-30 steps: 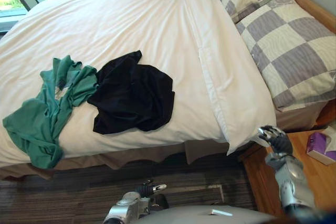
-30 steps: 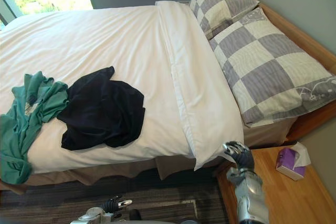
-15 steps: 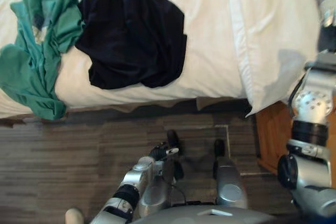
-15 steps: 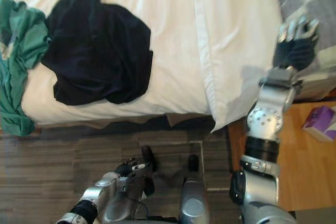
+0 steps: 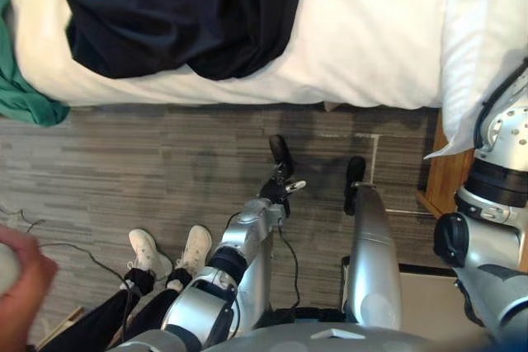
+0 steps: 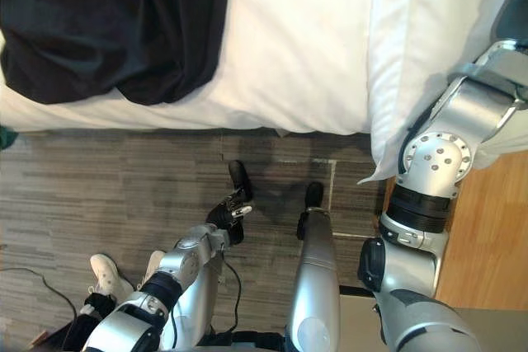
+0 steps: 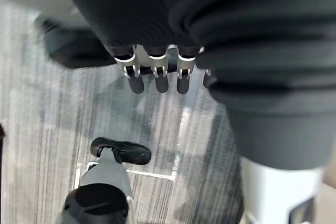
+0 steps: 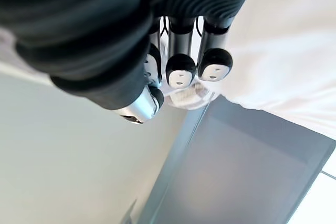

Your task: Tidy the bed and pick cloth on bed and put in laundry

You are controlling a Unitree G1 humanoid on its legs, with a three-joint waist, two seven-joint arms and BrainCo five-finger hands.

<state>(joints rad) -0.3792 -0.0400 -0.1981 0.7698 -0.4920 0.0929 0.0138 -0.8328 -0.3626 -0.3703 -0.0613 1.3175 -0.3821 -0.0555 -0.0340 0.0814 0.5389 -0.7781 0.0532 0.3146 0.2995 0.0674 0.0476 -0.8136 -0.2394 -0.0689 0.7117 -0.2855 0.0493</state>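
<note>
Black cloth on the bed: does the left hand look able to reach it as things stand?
Probably yes. The left hand hangs over the floor, holding nothing, and the black cloth lies at the near edge of the bed with nothing between them; the arm must lift.

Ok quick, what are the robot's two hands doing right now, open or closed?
Left hand: open, fingers relaxed, holding nothing.
Right hand: closed, holding the edge of the white quilt.

The black cloth (image 5: 181, 14) is matt and wrinkly. The sheet (image 5: 363, 39) is smooth white cloth. The floor (image 5: 124, 179) looks rough and stripy. The side table (image 6: 495, 228) is smooth wood.
</note>
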